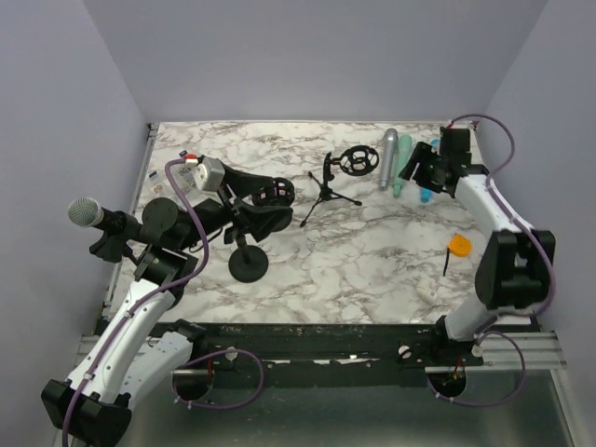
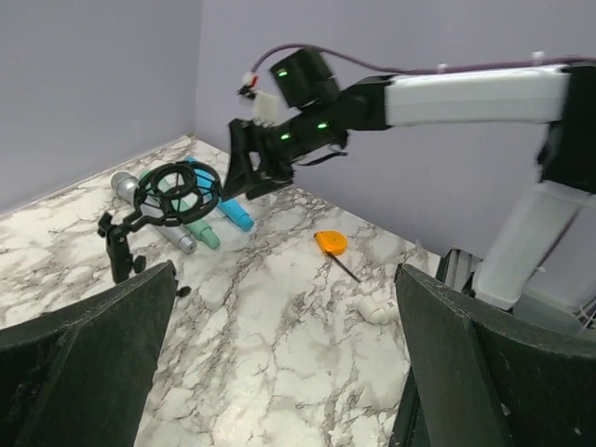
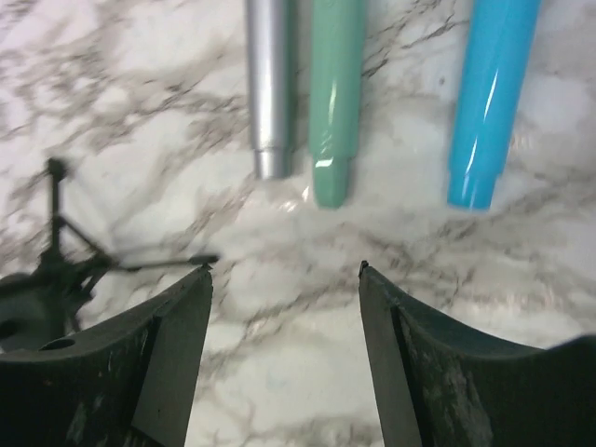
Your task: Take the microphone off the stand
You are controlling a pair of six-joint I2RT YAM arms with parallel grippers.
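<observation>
Marble table (image 1: 372, 251), grey walls. Microphone (image 1: 86, 212) far left past table edge, seemingly clipped to stand (image 1: 249, 265) (link hidden by arm). Left gripper (image 2: 284, 372) and right gripper (image 3: 284, 279) both spread, empty. I'd grip black handle with left, then pull along clip axis.

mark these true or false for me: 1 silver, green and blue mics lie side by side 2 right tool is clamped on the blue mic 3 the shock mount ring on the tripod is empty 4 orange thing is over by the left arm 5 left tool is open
1. True. The silver mic, green mic and blue mic lie side by side on the table.
2. False. The right tool is open above bare marble and holds nothing.
3. True. The shock mount ring on the tripod holds no mic.
4. False. The orange thing lies on the right side, near the right arm.
5. True. The left tool is open.
</observation>
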